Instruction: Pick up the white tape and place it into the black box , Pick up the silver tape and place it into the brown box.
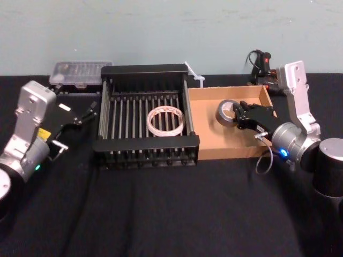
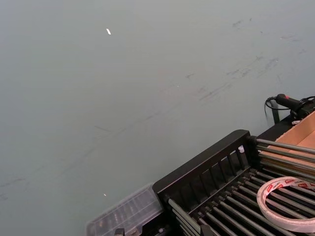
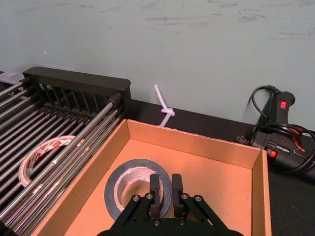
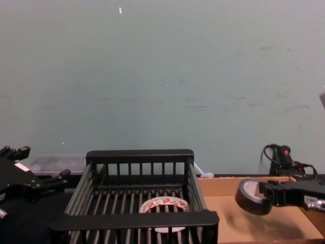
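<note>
Black-clothed counter (image 1: 161,214) before a pale wall: white tape (image 1: 166,120) lies flat on the black box (image 1: 146,147) floor, first placement apparently done; right end effector (image 3: 166,195), fingers pinched on the silver tape (image 3: 137,187), holds it tilted above the brown box (image 1: 225,147), release remaining; left end effector (image 1: 80,115) idles open near the counter's left edge.

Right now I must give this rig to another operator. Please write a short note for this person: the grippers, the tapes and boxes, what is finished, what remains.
Right gripper: shut on the silver tape, pinching its wall over the brown box. In the chest view the roll hangs above the box floor, so it is not yet released.
Left gripper: open, idle, left of the black box.
White tape: lying flat on the black box floor. That half is done.
Left to do: lower the silver tape, open the right gripper, withdraw.
</note>
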### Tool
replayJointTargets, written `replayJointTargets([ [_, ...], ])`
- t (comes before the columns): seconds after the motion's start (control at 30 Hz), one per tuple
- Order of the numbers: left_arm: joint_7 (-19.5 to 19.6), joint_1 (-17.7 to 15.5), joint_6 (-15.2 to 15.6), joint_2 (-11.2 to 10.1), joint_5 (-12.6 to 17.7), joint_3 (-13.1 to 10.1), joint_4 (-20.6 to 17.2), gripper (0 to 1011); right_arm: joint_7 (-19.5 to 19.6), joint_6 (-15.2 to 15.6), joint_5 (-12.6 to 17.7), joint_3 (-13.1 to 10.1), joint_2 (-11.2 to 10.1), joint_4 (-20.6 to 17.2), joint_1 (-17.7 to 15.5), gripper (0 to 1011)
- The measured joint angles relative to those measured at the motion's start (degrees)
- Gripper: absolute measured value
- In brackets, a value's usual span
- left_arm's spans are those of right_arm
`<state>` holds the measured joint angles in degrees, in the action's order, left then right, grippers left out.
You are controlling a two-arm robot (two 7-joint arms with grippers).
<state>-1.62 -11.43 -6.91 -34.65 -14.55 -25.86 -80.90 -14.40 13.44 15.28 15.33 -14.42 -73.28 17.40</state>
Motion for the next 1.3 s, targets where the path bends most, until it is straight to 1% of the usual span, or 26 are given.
replayJointTargets([
  [0.47,0.0,0.0,0.0,0.0,0.0,0.0,0.0,1001,0.0,-0.1,0.2,-0.1,-0.1,-0.4,-0.2,153],
  [0.53,0.0,0.0,0.0,0.0,0.0,0.0,0.0,1001,0.0,-0.1,0.3,-0.1,-0.1,-0.4,-0.3,186],
  [0.6,0.0,0.0,0.0,0.0,0.0,0.0,0.0,1001,0.0,-0.1,0.3,-0.1,-0.1,-0.4,-0.3,237],
  [0.63,0.0,0.0,0.0,0.0,0.0,0.0,0.0,1001,0.0,-0.1,0.3,-0.1,-0.1,-0.4,-0.3,293],
  [0.7,0.0,0.0,0.0,0.0,0.0,0.0,0.0,1001,0.0,-0.1,0.3,-0.1,-0.1,-0.5,-0.3,336],
  [0.73,0.0,0.0,0.0,0.0,0.0,0.0,0.0,1001,0.0,-0.1,0.3,-0.1,-0.1,-0.5,-0.3,392],
  [0.83,0.0,0.0,0.0,0.0,0.0,0.0,0.0,1001,0.0,-0.1,0.3,-0.1,-0.1,-0.5,-0.3,453],
  [0.87,0.0,0.0,0.0,0.0,0.0,0.0,0.0,1001,0.0,-0.1,0.3,-0.1,-0.1,-0.5,-0.3,512],
  [0.93,0.0,0.0,0.0,0.0,0.0,0.0,0.0,1001,0.0,-0.1,0.3,-0.1,-0.1,-0.5,-0.3,548],
  [0.97,0.0,0.0,0.0,0.0,0.0,0.0,0.0,1001,0.0,-0.1,0.3,-0.1,-0.1,-0.5,-0.3,606],
  [1.07,0.0,0.0,0.0,0.0,0.0,0.0,0.0,1001,0.0,-0.1,0.4,-0.1,-0.1,-0.5,-0.3,673],
  [1.1,0.0,0.0,0.0,0.0,0.0,0.0,0.0,1001,0.0,-0.1,0.4,-0.1,-0.1,-0.5,-0.3,735],
  [1.13,0.0,0.0,0.0,0.0,0.0,0.0,0.0,1001,0.0,-0.1,0.4,-0.1,-0.1,-0.6,-0.4,746],
  [1.23,0.0,0.0,0.0,0.0,0.0,0.0,0.0,1001,0.0,-0.1,0.4,-0.1,-0.1,-0.6,-0.4,827],
  [1.3,0.0,0.0,0.0,0.0,0.0,0.0,0.0,1001,0.0,-0.1,0.4,-0.1,-0.1,-0.6,-0.4,898],
])
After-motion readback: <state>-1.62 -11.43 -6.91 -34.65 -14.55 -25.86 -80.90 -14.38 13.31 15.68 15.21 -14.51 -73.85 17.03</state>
